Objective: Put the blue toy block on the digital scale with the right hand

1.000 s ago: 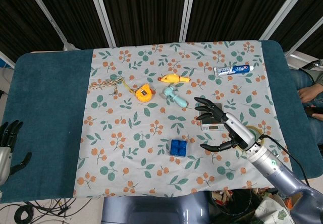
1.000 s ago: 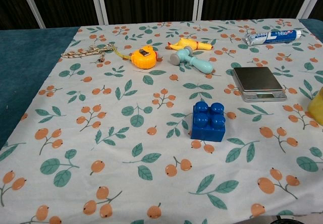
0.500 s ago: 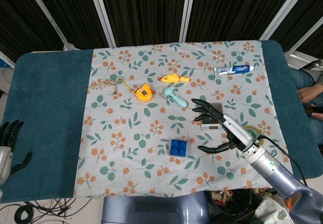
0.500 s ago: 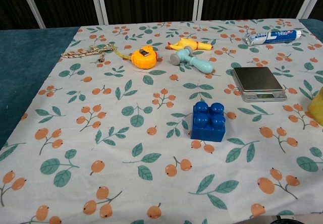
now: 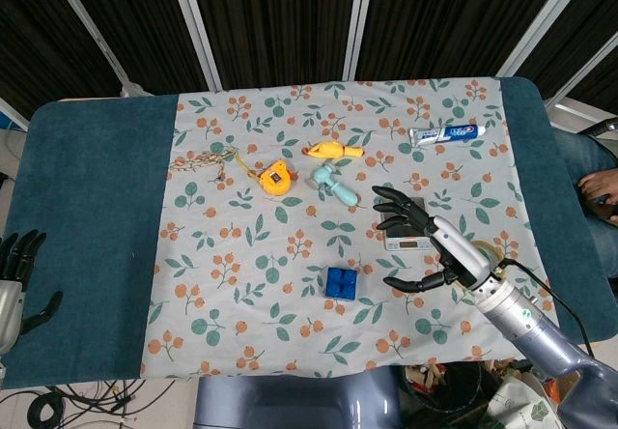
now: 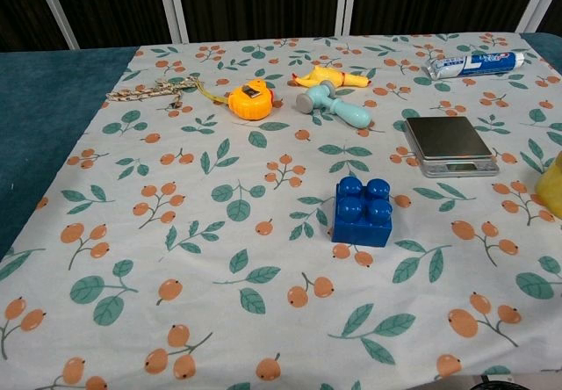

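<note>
The blue toy block (image 5: pixel 340 282) (image 6: pixel 363 212) sits studs up on the flowered cloth, near the table's front middle. The silver digital scale (image 6: pixel 449 144) lies to its right and a little farther back; in the head view my right hand partly covers the scale (image 5: pixel 405 241). My right hand (image 5: pixel 432 241) hovers open with fingers spread, right of the block and over the scale's area, holding nothing. My left hand (image 5: pixel 17 272) rests open at the table's far left edge. Neither hand shows in the chest view.
An orange tape measure (image 5: pixel 275 177), a yellow rubber chicken (image 5: pixel 330 151), a teal toy hammer (image 5: pixel 334 185) and a braided rope (image 5: pixel 201 165) lie behind the block. A toothpaste tube (image 5: pixel 446 134) lies back right. A yellow object (image 6: pixel 553 184) sits at the right edge.
My right hand shifted slightly left toward the block, then back right; its fingers stay spread. The block and scale have not moved.
</note>
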Available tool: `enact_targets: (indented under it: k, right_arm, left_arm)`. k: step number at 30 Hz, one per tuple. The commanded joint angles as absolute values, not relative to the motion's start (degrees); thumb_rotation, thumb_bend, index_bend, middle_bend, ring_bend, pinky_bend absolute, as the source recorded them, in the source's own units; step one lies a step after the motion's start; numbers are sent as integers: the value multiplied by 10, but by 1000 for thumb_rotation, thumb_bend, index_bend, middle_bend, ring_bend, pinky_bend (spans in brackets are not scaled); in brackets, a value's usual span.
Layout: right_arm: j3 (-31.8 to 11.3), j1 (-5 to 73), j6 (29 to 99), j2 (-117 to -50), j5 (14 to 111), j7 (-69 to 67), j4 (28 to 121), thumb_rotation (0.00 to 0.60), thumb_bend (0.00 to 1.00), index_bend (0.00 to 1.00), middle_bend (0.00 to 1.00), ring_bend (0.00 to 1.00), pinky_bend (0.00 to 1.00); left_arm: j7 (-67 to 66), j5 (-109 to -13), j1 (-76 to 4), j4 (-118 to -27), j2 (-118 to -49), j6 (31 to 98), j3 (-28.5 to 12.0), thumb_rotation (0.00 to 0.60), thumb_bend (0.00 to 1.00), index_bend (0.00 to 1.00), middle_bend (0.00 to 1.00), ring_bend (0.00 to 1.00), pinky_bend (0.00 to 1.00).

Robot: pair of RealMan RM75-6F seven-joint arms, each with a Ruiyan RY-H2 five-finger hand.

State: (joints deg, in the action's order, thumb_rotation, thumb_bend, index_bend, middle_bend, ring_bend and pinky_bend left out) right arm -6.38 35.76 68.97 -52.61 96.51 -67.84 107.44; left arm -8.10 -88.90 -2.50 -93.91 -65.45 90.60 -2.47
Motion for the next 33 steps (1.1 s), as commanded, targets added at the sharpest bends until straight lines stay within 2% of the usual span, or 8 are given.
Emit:
enact_targets:
  k: [1,6,9,12,16,18,20,33]
  right_arm:
    - [-64,356,689,-525,960,-672,1075,600,133,0,9,116,223]
    - [-63,353,674,-519,939,-624,1080,600,169,0,20,166,222]
    - [-56,352,642,-510,912,-519,1088,600,335,0,78,219,252]
    - [-56,343,627,-514,856,-344,1093,600,512,0,209,339,401]
    - [-57,337,622,-531,802,-236,1113,600,556,5,476,518,611]
    - [-40,345,588,-539,770,-119,1099,600,603,18,579,603,686]
    - [-31,351,571,-548,732,-34,1100,600,641,22,627,644,705]
    - [-7,371,562,-635,594,208,1069,600,712,63,728,751,766]
  left_arm:
    - [-82,-889,-25,-939,-655,904,-24,600,276,46,61,2,34]
    - [-80,-887,-26,-940,-654,902,-25,600,276,46,61,3,34]
    - [-79,-885,-28,-939,-654,898,-26,600,276,46,60,6,34]
    - [-83,-881,-30,-942,-654,891,-25,600,276,46,60,8,35]
    - [-88,-886,-30,-943,-656,896,-24,600,277,44,60,8,35]
    - [-87,-884,-28,-943,-656,897,-25,600,277,44,60,8,35]
    - [-87,-883,-28,-943,-656,897,-25,600,278,44,60,8,34]
    - [-88,-875,-27,-946,-655,897,-27,600,290,38,61,10,35]
